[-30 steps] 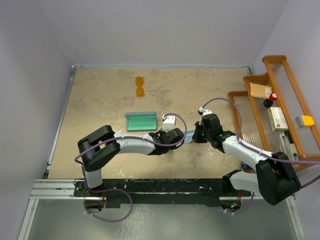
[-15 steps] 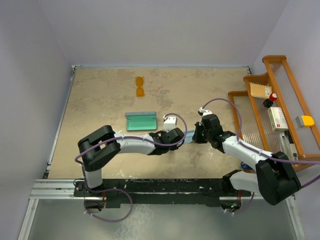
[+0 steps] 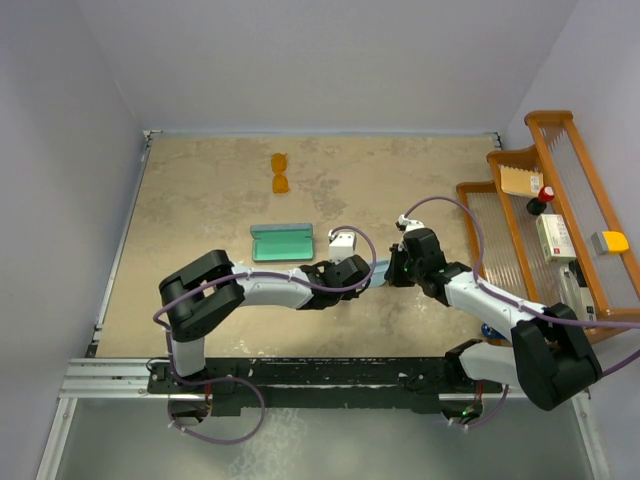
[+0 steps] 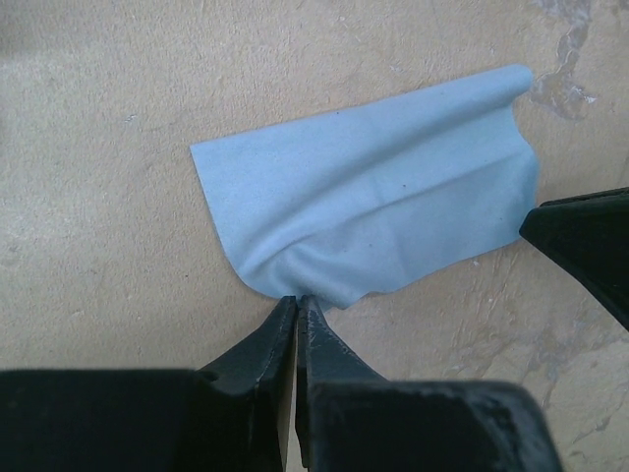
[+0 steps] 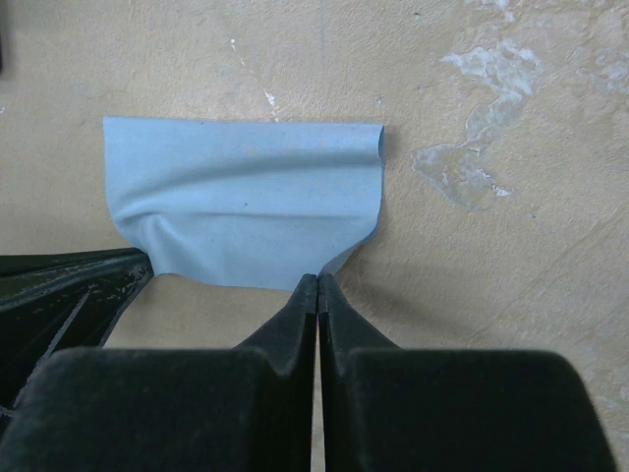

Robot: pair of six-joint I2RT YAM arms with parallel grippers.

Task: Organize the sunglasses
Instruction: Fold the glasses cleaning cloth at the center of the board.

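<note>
The sunglasses (image 3: pixel 280 173), with orange lenses, lie far back on the table, apart from both arms. The open case (image 3: pixel 284 242) with its teal lining rests left of centre. A light blue cloth (image 4: pixel 373 187) lies flat between the two grippers. My left gripper (image 4: pixel 298 300) is shut on the cloth's near edge, which puckers at the tips. From the opposite side, my right gripper (image 5: pixel 317 280) is shut on another edge of the cloth (image 5: pixel 246 202). In the top view the left gripper (image 3: pixel 367 273) and right gripper (image 3: pixel 392 271) nearly meet over the cloth.
A wooden rack (image 3: pixel 560 215) with small items stands along the right edge. Grey walls close the table at the back and left. The right gripper's black finger (image 4: pixel 585 241) shows at the right of the left wrist view.
The left gripper's jaws have closed onto the cloth's edge. The right arm, the case and the sunglasses have stayed where they were.
</note>
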